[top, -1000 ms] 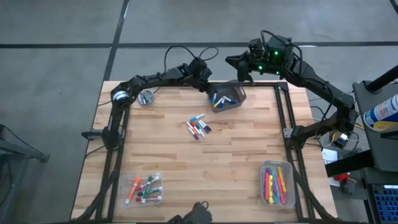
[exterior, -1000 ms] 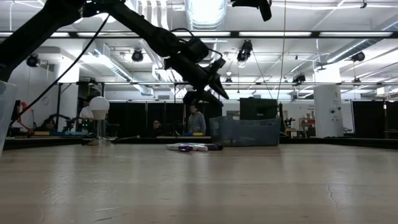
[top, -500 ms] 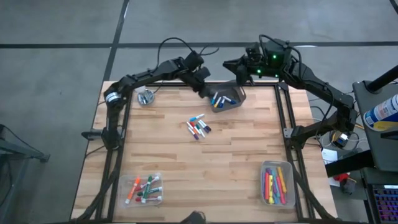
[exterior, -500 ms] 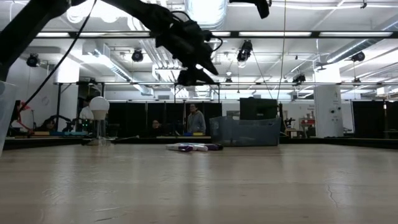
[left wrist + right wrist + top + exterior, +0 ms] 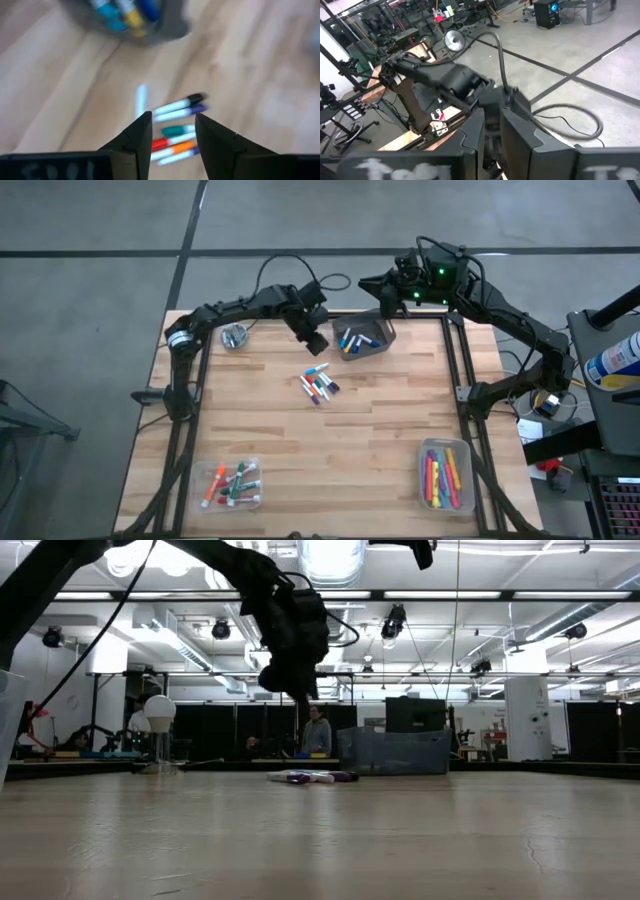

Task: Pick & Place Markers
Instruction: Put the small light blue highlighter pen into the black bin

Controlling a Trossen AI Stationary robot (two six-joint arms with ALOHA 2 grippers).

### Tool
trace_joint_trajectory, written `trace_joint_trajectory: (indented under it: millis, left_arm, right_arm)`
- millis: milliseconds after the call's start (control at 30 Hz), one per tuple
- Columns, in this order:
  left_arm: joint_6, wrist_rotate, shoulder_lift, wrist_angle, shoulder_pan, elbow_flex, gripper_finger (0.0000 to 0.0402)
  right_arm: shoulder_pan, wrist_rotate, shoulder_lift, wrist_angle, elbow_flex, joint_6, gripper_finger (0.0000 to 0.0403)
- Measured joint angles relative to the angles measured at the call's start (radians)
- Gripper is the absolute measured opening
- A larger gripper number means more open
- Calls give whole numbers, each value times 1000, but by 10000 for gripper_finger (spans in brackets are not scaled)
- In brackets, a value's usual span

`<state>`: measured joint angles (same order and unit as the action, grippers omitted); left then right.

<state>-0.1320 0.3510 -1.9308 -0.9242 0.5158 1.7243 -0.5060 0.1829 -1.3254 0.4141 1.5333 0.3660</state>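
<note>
Left gripper (image 5: 318, 343) hangs with fingers spread and nothing between them, in the upper middle of the high view, just left of the dark mesh bin (image 5: 366, 337).

A loose cluster of markers (image 5: 318, 383) lies on the wooden table (image 5: 380, 430) near the centre, just below that gripper; the left wrist view shows them past the parted fingertips (image 5: 142, 131), with black, purple, green, red and orange caps. More markers (image 5: 350, 342) sit inside the bin. A clear tray (image 5: 230, 484) at lower left holds red, green and orange ones, and another tray (image 5: 444, 476) at lower right holds pink, yellow and orange ones. The right gripper (image 5: 383, 293) waits above the table's top edge, its fingers (image 5: 480, 131) pressed nearly together.
</note>
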Motion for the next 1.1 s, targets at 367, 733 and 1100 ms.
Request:
trace_joint_trajectory:
  millis: [367, 733, 1100]
  left_arm:
    - [2, -148, 0, 105, -66, -183, 140]
    - [-55, -159, 0, 408, -79, -389, 140]
    - [-19, -203, 1, 525, -94, -495, 140]
  right_arm:
    - [0, 0, 0, 0, 0, 0, 57]
    - [0, 0, 0, 0, 0, -9, 57]
    - [0, 0, -2, 0, 0, -15, 57]
